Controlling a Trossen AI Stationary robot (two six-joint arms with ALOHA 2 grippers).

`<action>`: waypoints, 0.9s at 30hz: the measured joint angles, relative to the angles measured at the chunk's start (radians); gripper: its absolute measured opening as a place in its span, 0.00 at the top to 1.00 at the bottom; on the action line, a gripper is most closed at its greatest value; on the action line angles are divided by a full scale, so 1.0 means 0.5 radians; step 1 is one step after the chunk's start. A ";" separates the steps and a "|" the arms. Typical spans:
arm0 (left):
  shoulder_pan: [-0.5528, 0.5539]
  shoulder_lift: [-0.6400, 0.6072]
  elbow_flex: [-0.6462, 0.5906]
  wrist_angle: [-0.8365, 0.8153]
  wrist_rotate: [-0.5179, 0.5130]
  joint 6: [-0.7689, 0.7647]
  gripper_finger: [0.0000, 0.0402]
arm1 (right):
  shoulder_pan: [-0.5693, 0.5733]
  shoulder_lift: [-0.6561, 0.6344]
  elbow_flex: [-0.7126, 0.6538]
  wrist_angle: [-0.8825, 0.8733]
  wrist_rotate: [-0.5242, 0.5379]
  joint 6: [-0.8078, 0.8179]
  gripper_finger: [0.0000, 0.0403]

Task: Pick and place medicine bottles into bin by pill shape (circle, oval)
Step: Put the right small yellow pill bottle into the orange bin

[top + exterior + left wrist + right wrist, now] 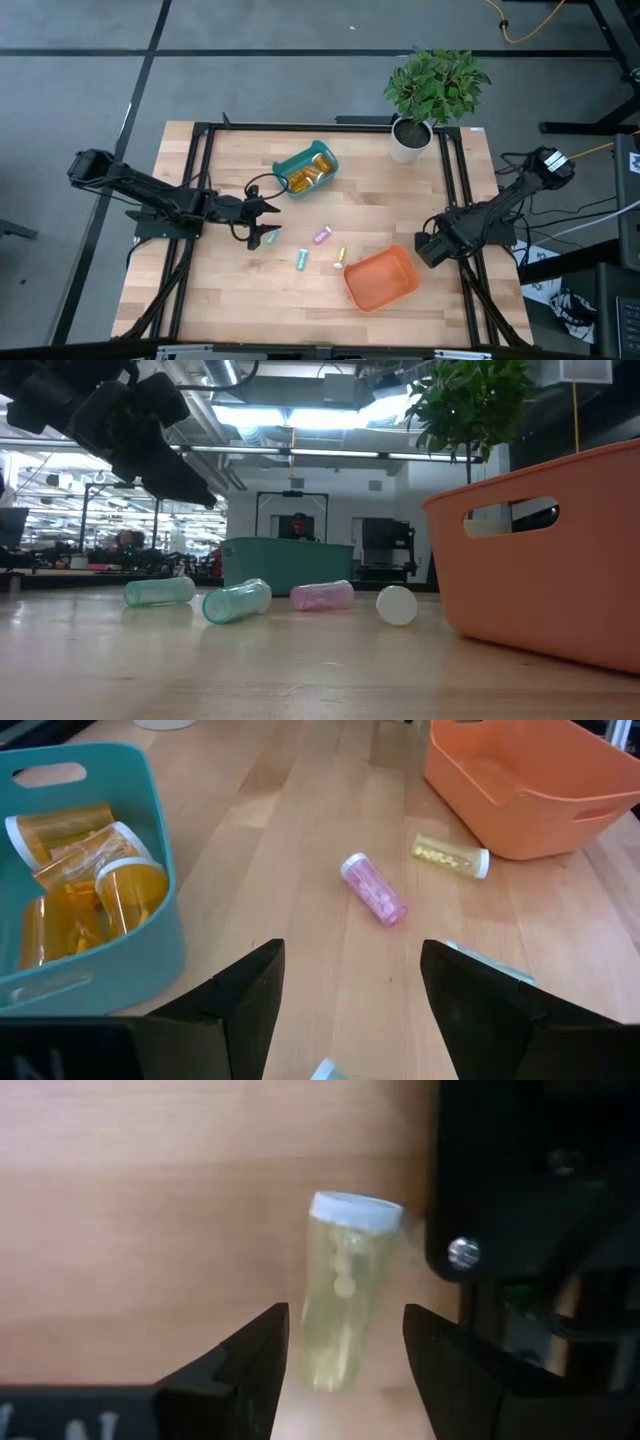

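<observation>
Four small bottles lie on their sides on the wooden table: a green one (270, 237), a teal one (301, 261), a purple one (322, 235) and a yellow one (339, 258) with a white cap. My left gripper (266, 208) hangs open above the table just beyond the green bottle (325, 1070). My right gripper (428, 246) is open at the table's right side. A pale yellow bottle (345, 1295) with a white cap and round pills shows between its fingers, with a gap on either side. Several amber bottles (90, 880) lie in the teal bin (305, 170).
The orange bin (381, 278) stands near the front, right of the loose bottles. A potted plant (420, 100) stands at the far right. Black frame rails (455, 190) run along the table's left and right sides, and one rail (520, 1180) is close beside my right gripper.
</observation>
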 joint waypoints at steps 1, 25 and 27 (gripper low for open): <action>0.000 0.000 0.000 0.000 0.000 -0.001 0.43 | -0.006 0.000 -0.034 0.043 -0.001 0.004 0.50; 0.001 0.000 0.000 -0.002 -0.001 0.003 0.43 | -0.031 0.001 -0.070 0.105 0.015 -0.105 0.78; 0.001 0.000 0.000 -0.002 -0.001 0.004 0.43 | -0.031 0.002 -0.060 0.088 0.007 -0.149 0.79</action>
